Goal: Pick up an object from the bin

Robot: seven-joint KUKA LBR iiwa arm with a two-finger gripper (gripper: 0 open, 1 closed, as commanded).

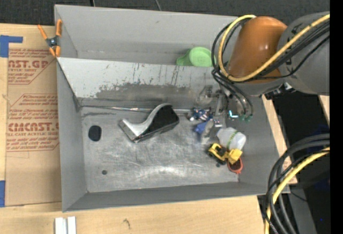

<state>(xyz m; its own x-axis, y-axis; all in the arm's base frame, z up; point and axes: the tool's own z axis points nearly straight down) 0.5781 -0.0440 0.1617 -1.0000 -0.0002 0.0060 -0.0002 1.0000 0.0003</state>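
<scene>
At the near right of the bin (69,147) lay a yellow toy truck (219,153) and a white bottle (232,139). Just beyond, a small blue thing (199,122) sat beside the gripper (220,107) — its axis unclear, the gripper's opening impossible to tell — with a green cup-like thing farthest.

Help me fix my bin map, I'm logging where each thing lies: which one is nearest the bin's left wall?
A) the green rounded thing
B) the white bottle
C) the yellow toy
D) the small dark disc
D: the small dark disc lies alone on the floor toward the left wall, while the green rounded thing, the white bottle and the yellow toy all sit in the right half.
</scene>
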